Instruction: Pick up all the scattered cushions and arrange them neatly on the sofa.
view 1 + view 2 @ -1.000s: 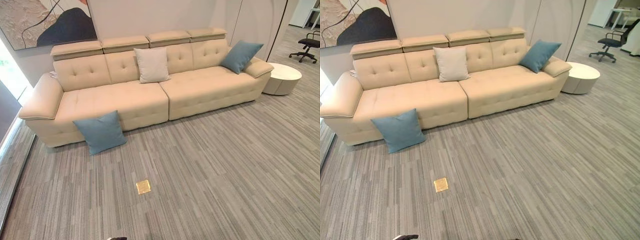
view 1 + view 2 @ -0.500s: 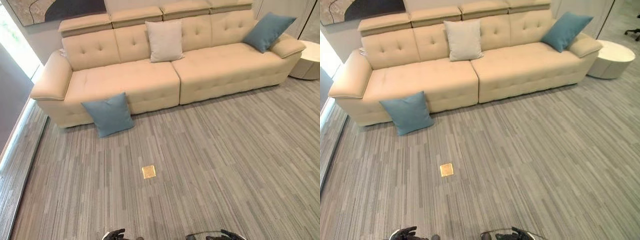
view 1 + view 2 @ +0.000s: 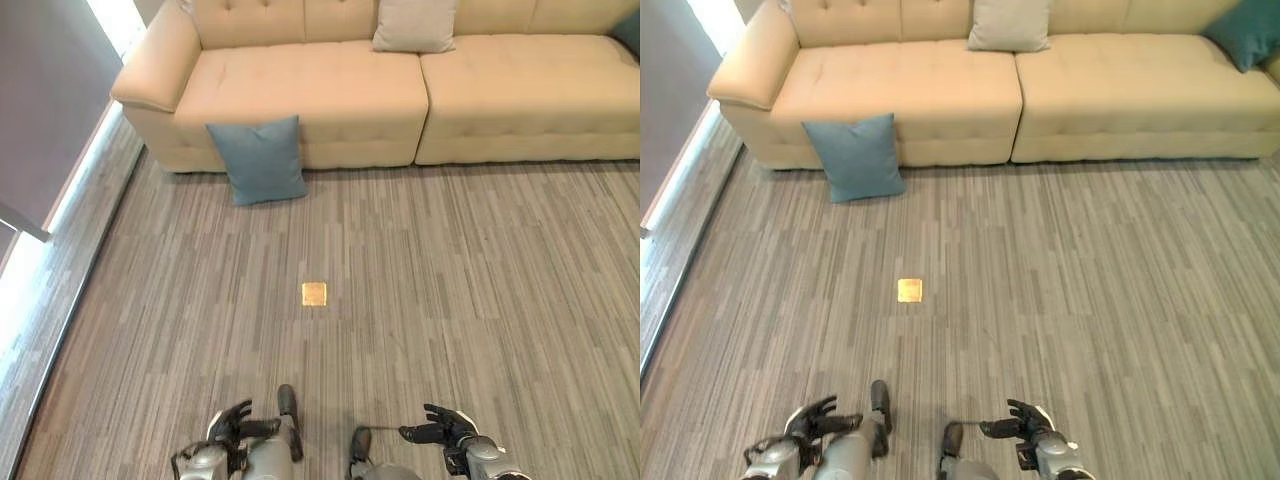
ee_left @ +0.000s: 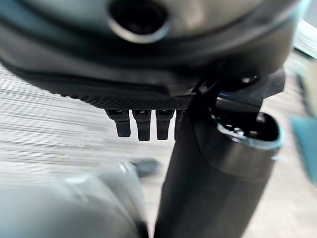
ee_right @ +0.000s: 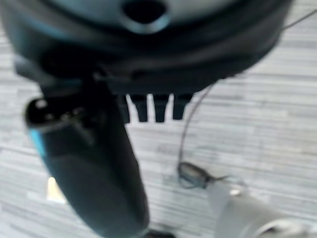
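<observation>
A blue cushion (image 3: 259, 158) stands on the carpet, leaning against the front of the cream sofa (image 3: 310, 95) near its left armrest. A beige cushion (image 3: 414, 24) rests upright against the sofa's backrest near the middle. Another blue cushion (image 3: 1245, 32) sits at the sofa's right end. My left hand (image 3: 232, 422) and my right hand (image 3: 440, 428) hang low at the near edge of the scene, far from the sofa. Both hands are open and hold nothing, with the fingers (image 4: 138, 125) straight in each wrist view.
A small brass floor plate (image 3: 314, 293) lies in the striped grey carpet between me and the sofa. A bright window strip (image 3: 70, 190) runs along the floor at the left.
The camera has tilted down and moved nearer: the sofa now fills the top edge, the wall picture and round side table have left the view. Both hands show more fully.
</observation>
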